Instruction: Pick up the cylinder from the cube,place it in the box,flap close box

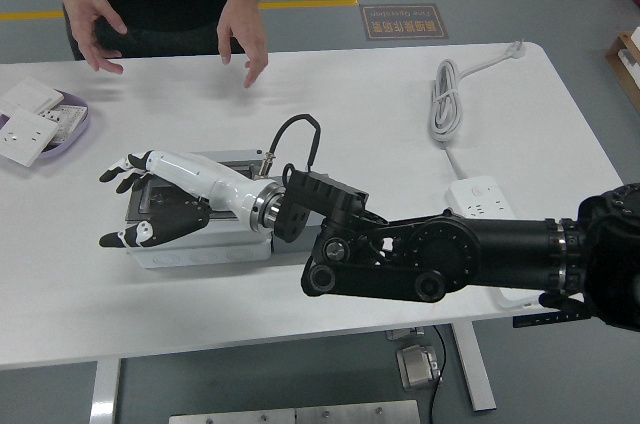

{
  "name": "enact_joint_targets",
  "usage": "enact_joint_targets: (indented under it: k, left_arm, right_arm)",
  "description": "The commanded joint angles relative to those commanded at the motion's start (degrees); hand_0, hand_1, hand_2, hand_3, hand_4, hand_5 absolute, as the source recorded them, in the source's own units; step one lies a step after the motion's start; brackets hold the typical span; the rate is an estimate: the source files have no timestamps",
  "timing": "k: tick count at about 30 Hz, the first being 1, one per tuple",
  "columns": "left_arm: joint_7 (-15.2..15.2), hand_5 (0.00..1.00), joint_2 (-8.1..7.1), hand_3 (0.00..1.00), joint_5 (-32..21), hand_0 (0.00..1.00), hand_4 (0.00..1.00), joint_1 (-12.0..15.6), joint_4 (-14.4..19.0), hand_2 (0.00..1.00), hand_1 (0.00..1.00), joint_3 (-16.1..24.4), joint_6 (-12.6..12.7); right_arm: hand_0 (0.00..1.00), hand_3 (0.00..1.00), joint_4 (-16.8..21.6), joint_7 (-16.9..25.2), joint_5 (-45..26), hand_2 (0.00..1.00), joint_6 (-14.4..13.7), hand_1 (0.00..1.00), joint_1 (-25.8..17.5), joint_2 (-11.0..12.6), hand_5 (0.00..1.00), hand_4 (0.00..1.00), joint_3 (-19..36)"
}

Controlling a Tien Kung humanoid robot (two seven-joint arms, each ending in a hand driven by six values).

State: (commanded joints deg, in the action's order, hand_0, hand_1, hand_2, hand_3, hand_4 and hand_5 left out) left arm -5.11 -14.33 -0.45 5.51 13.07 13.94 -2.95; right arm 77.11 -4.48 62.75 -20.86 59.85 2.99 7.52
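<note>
The grey box [190, 249] stands left of centre on the white table [360, 104]. Its clear lid [215, 166] lies flat, closed over the box. My right hand [135, 199] has its fingers spread and rests over the box's left end, holding nothing. Its white forearm lies across the lid. The grey cube is hidden behind my right arm [440, 259]. The cylinder is not visible. My left arm is out of view.
A person stands at the far side with both hands [245, 29] raised off the table. A purple tray [70, 129] of white wall plates sits far left. A coiled white cable [445, 94] and a white power strip [480, 194] lie at right.
</note>
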Motion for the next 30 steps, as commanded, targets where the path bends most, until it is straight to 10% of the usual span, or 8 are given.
enact_joint_targets:
  k: [9,21,30]
  left_arm:
    - [0.45,0.253,0.55,0.668,-0.08,0.629,0.722,0.81,0.13,0.625,0.647,0.19,-0.30]
    - [1.06,0.253,1.40,0.668,0.48,0.629,0.722,0.97,0.18,0.625,0.647,0.80,-0.20]
    - [2.14,0.253,1.89,0.668,1.35,0.629,0.722,1.27,0.23,0.625,0.647,1.29,0.12]
  right_arm:
    - [0.809,0.800,5.82,-1.07,9.09,0.727,1.58,0.725,-11.10,8.16,0.514,0.928,14.52]
    - [0.809,0.734,3.17,-1.56,22.34,0.725,0.22,0.720,-25.28,9.89,0.519,0.924,27.83]
    - [0.809,0.732,2.01,-1.10,26.92,0.725,-0.96,0.720,-28.13,11.41,0.519,0.921,29.89]
